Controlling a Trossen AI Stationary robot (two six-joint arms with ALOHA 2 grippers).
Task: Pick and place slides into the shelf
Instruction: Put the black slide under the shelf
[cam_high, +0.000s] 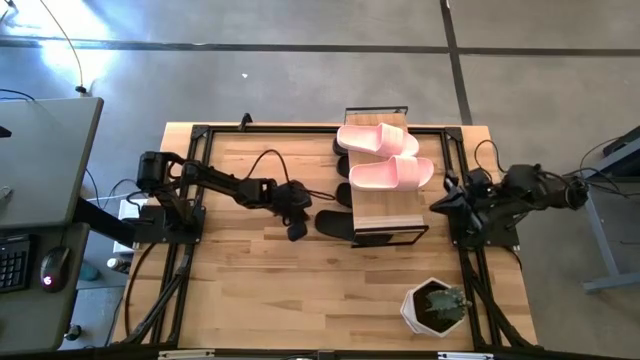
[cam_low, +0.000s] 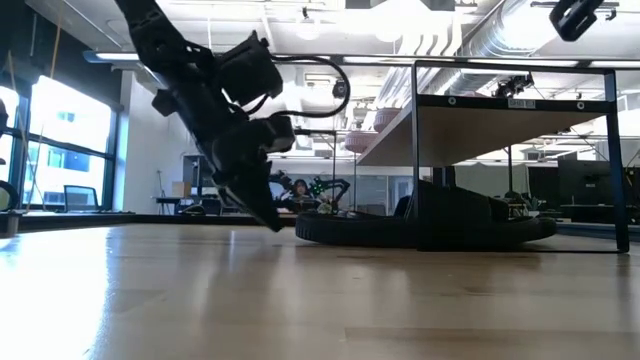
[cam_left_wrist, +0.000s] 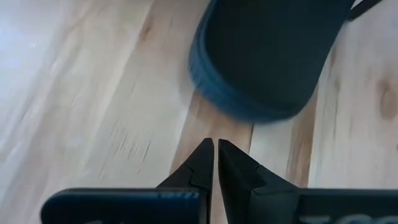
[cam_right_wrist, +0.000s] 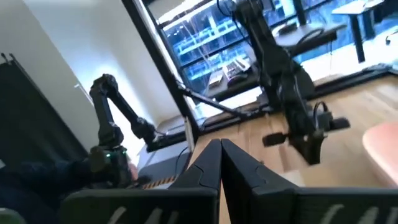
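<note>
Two light pink slides (cam_high: 385, 155) lie side by side on the shelf's wooden plank top (cam_high: 385, 212). A black slide (cam_high: 335, 222) lies flat on the table at the shelf's near left corner; it also shows in the low view (cam_low: 360, 230) and in the left wrist view (cam_left_wrist: 267, 56). More black slides (cam_high: 342, 190) peek out from under the plank. My left gripper (cam_high: 297, 232) (cam_left_wrist: 215, 146) is shut, pointing down just left of that black slide and short of its rounded end. My right gripper (cam_right_wrist: 220, 146) is shut and waits at the table's right edge.
A white pot with a green plant (cam_high: 437, 305) stands near the table's near right corner. Black frame rails (cam_high: 185, 290) run along the table's left and right sides. The shelf's thin black frame (cam_low: 418, 160) stands beside the slide.
</note>
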